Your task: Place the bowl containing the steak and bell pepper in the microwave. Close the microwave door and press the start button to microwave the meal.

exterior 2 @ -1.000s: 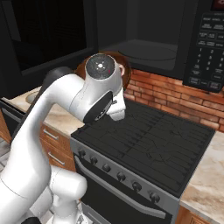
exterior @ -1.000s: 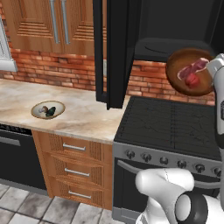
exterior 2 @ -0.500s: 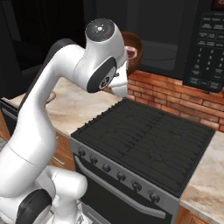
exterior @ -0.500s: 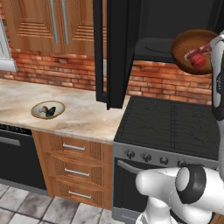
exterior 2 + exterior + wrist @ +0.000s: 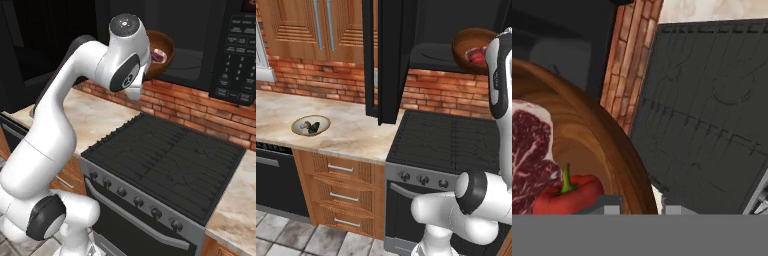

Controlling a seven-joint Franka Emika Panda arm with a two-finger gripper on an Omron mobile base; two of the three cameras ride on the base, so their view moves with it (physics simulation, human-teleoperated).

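While clamped on the rim of the bowl, gripper narrow, 2 fingertips astride the wall | steak and bell pepper inside | held high at microwave opening, above stove | microwave door swung open.

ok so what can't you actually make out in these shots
- Claw: in the hand view its tips straddle the bowl rim, cut by the bottom band; in the left base view the arm hides it.
- Steak: hand view, cut off by the left edge.
- Cream dish: left base view, contents too small to identify.
- Microwave: right base view, keypad labels too small.
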